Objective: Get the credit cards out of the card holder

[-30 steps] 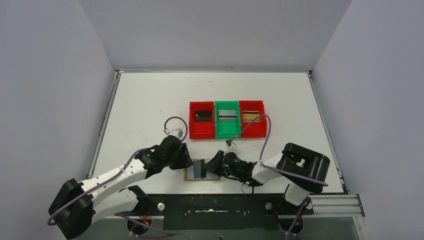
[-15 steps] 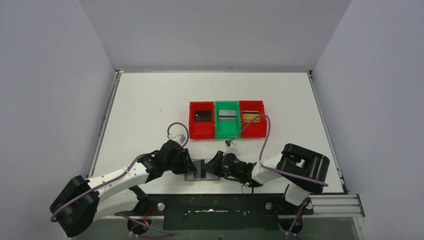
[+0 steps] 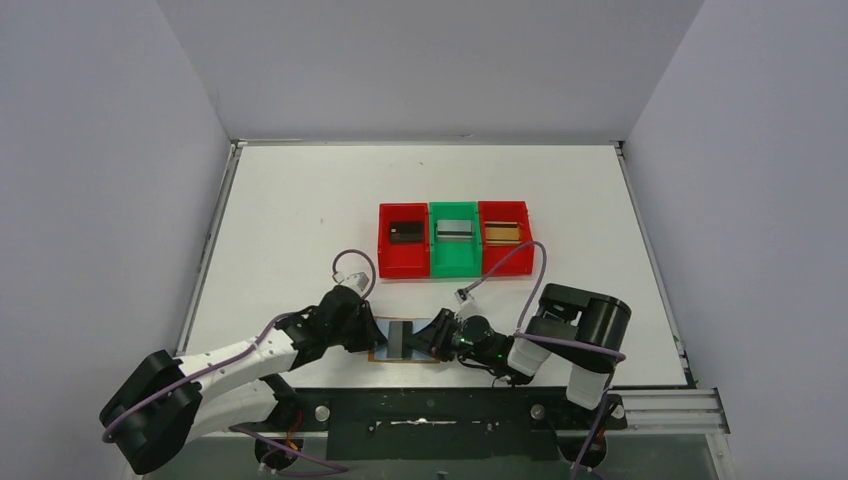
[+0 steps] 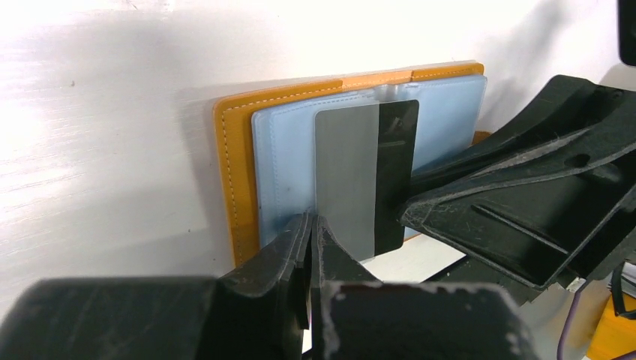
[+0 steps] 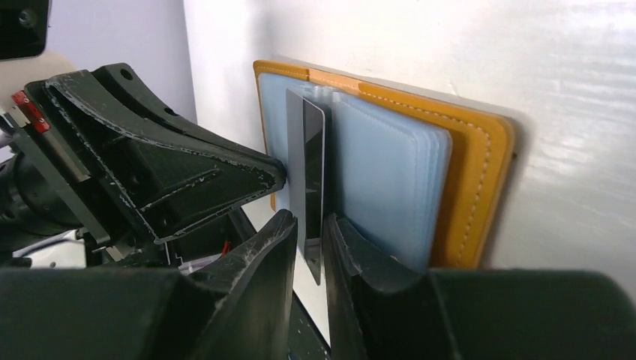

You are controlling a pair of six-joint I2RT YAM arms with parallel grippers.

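Card holder [image 4: 232,172]: mustard-orange outer with pale stitching along the border and pale blue-grey inner pockets [image 4: 281,157]. The two-tone card [image 4: 365,176] against them is grey on its left half and black on its right (as seen in the left wrist view). Upper centre of the top view, on the white table [image 3: 300,220]: left red bin [image 3: 403,268] with black card [image 3: 404,232], green bin [image 3: 454,266] with silver-grey card [image 3: 455,229], right red bin [image 3: 504,265] with gold-brown card [image 3: 503,233]. Left gripper [image 4: 310,232] and right gripper [image 5: 309,232] are both black, scuffed pale at the edges.
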